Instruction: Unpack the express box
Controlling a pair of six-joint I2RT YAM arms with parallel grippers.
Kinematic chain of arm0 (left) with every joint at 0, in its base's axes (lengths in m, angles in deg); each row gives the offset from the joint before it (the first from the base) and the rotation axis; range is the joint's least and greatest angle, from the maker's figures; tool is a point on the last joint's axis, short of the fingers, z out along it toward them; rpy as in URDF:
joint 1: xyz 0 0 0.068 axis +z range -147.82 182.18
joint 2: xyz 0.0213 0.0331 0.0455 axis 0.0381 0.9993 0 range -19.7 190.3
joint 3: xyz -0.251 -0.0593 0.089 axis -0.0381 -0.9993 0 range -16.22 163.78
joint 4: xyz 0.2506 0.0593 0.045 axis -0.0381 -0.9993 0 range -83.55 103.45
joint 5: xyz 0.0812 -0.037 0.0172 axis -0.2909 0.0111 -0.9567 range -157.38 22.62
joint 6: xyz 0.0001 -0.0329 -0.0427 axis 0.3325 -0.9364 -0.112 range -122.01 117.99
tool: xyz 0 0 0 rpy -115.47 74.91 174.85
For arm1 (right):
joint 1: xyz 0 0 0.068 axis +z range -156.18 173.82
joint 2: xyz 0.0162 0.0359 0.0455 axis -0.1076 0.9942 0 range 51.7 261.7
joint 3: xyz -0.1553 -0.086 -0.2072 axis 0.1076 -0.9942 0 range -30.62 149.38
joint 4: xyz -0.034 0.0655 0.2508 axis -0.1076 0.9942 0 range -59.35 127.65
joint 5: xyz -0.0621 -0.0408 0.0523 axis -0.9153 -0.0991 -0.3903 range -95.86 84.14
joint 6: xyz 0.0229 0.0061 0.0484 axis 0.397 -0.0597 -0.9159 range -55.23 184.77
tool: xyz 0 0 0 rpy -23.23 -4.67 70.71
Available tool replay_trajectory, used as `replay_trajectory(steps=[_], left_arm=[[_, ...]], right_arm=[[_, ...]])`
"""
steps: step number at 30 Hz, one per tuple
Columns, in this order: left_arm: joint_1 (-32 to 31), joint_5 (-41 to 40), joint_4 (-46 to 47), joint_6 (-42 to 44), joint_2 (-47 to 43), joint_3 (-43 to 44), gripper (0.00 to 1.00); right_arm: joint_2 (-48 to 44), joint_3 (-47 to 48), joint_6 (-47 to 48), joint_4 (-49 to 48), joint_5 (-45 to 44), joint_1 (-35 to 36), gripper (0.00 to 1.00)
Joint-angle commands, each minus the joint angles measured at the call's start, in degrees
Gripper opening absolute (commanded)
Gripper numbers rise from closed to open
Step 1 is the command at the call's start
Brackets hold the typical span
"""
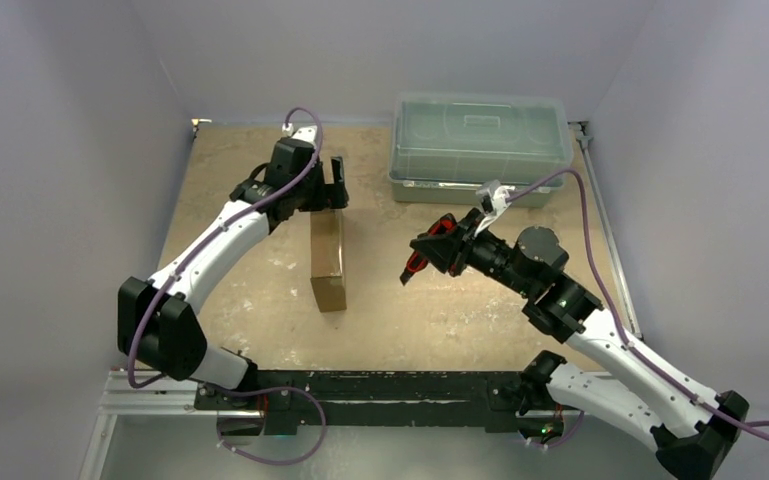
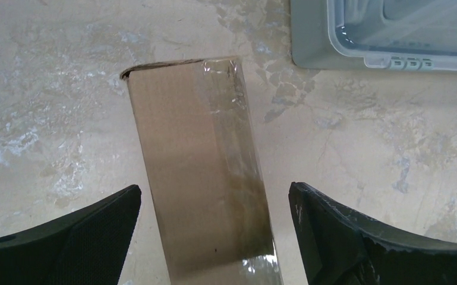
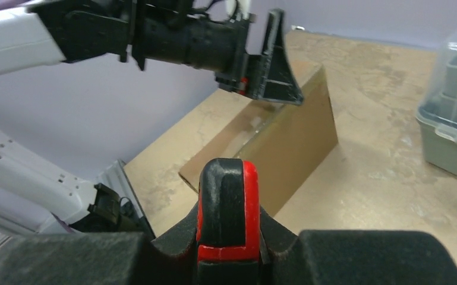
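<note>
The express box [image 1: 328,265], brown cardboard with clear tape, stands on a narrow side at the table's middle. It also shows in the left wrist view [image 2: 196,166] and the right wrist view [image 3: 297,142]. My left gripper [image 1: 338,185] is open over the box's far end. Its jaws [image 2: 215,190] straddle the box with a gap on each side. My right gripper [image 1: 440,245] hovers to the right of the box, shut on a red and black tool [image 3: 229,208] that points toward the box.
A translucent grey-green lidded plastic bin [image 1: 480,140] stands at the back right, also in the left wrist view [image 2: 392,35] and the right wrist view [image 3: 451,119]. Grey walls enclose the table on three sides. The left arm [image 3: 154,35] reaches across above the box.
</note>
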Motion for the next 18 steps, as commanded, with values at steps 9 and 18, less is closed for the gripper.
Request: replay_trajectory(steps=[9, 18], left_arm=[[0.06, -3.19, 5.05, 8.1, 3.06, -0.69, 0.68], [0.06, 1.14, 5.51, 11.31, 0.98, -3.92, 0.67]], right_arm=[[5.93, 1.65, 7.19, -18.73, 2.01, 6.72, 0.0], [20.51, 11.24, 20.6, -32.63, 2.1, 17.43, 0.0]])
